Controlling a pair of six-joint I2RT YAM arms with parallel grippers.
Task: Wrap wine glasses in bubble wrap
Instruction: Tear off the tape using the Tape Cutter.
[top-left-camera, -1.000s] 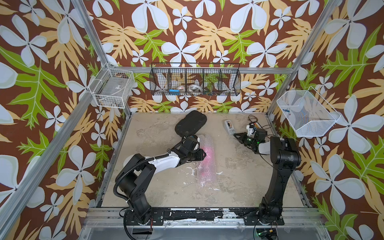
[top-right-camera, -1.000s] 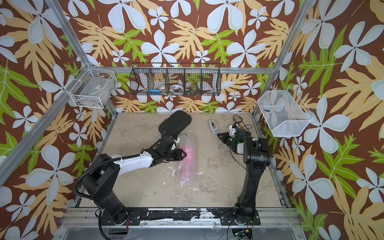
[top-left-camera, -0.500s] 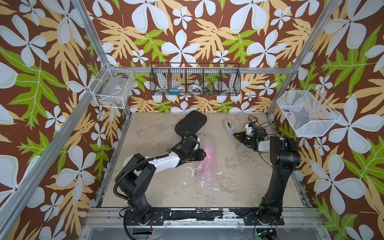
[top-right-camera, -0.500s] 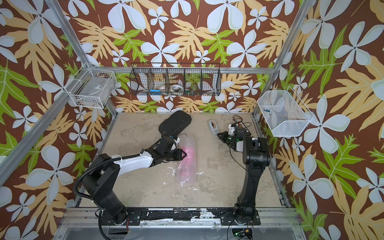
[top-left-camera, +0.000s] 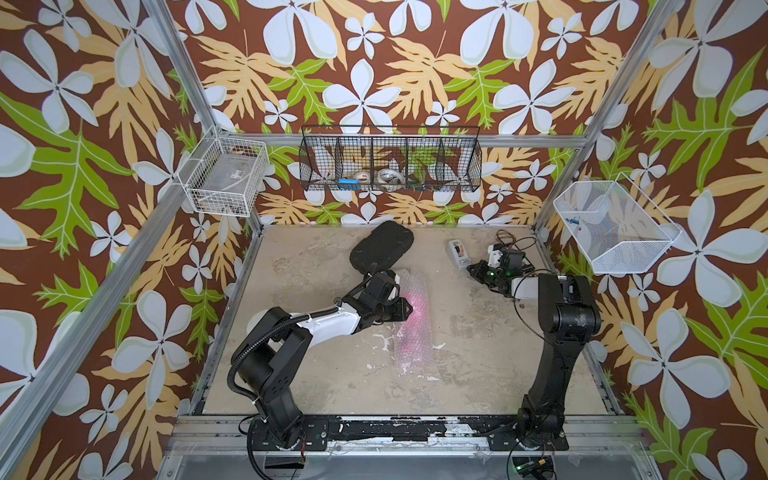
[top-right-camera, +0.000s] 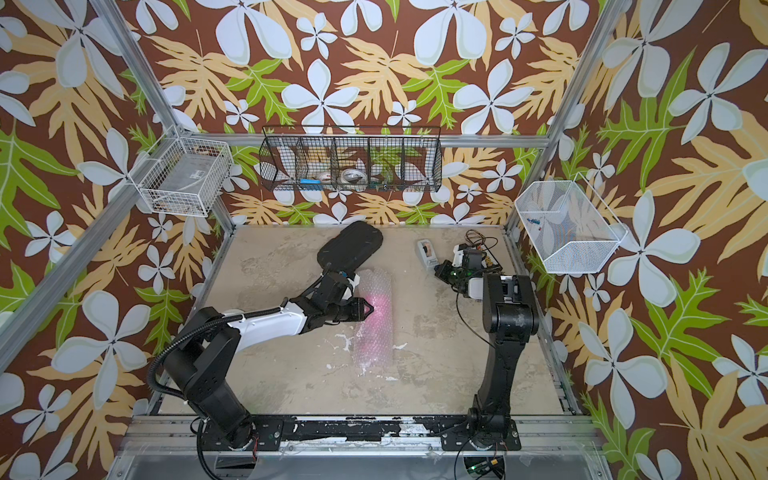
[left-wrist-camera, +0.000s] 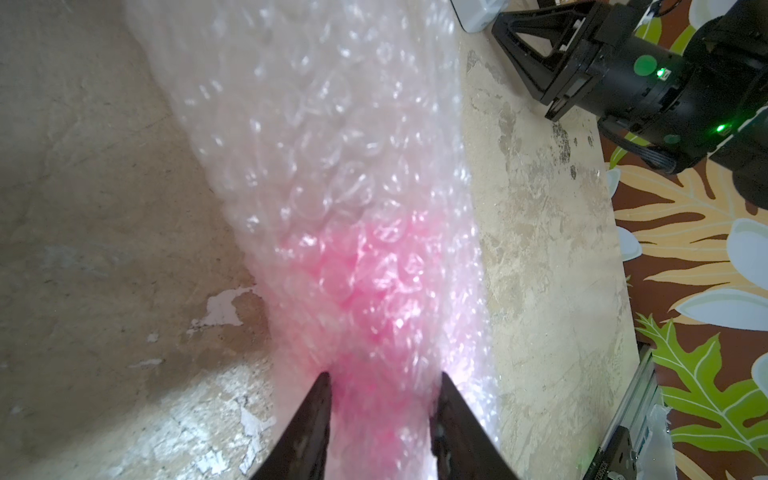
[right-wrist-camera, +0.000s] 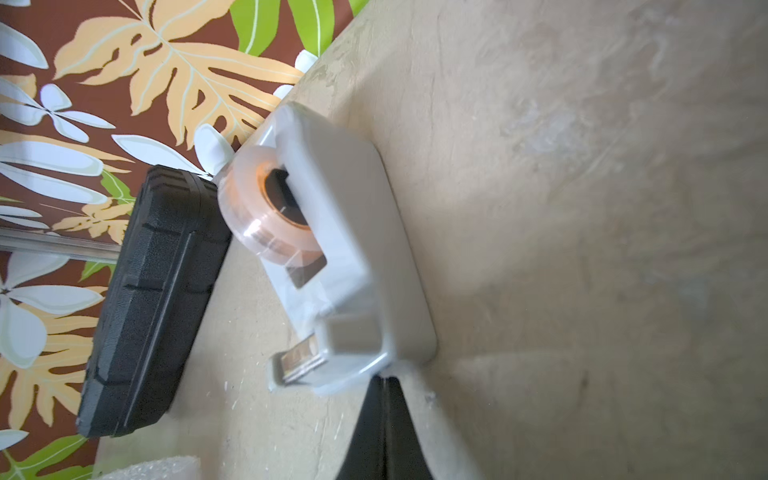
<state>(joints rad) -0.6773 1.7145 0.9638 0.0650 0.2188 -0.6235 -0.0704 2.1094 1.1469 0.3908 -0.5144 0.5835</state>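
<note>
The bubble wrap (top-left-camera: 412, 345) lies on the desk (top-left-camera: 490, 374) as a loose tube running near to far, just left of centre. Its near end looks almost empty: soft, and likely to crush flat if pinched there. Midway along, the goblet (top-left-camera: 419, 305) shows as a pink blur through the layers; which way its cup and foot point I cannot tell. The left fingers (top-left-camera: 407, 308) reach in from the left and are clamped across this pink stretch, film and goblet together. That seems the sound hold, since the goblet lends stiffness. The film looks slippery, springy and ready to unroll, and the stem is probably fragile, so gentle pressure suits. At the far right, the right fingers (right-wrist-camera: 384, 399) are pressed together, empty, just beside the tape dispenser (right-wrist-camera: 345, 249). The black case (top-left-camera: 381, 245) lies beyond the tube.
</note>
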